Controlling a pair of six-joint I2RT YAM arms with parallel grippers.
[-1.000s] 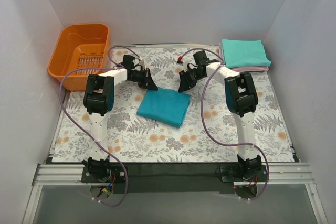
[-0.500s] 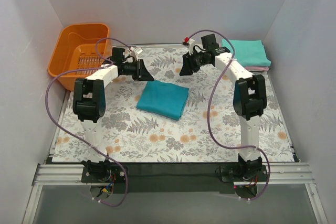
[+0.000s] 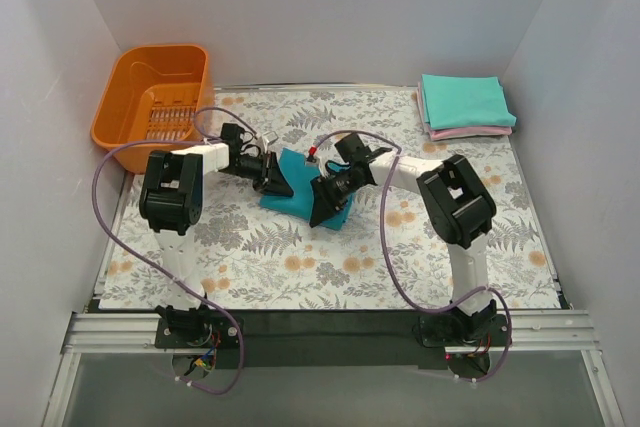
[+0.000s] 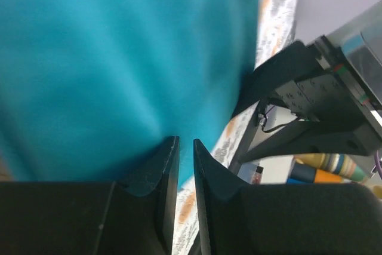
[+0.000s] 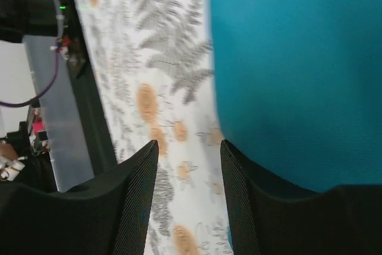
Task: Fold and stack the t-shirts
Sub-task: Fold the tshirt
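Folding is still under way: deep teal-blue t-shirt (image 3: 297,190) lies part-folded mid-way across the counter (image 3: 250,267), left hand (image 3: 280,185) clenched on its edge, right hand (image 3: 318,215) released over the opposite edge. Stacking outstanding (one item): mint-teal t-shirt (image 3: 465,100) sits atop pink t-shirt (image 3: 470,133) at the far right corner, well apart.

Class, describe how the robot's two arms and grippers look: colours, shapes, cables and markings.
The left arm and right arm are white links joined by black housings. A purple cable loops along each. The left gripper and right gripper have black, tapering fingers; the right's edges look ribbed. A small red part sits near the right wrist.
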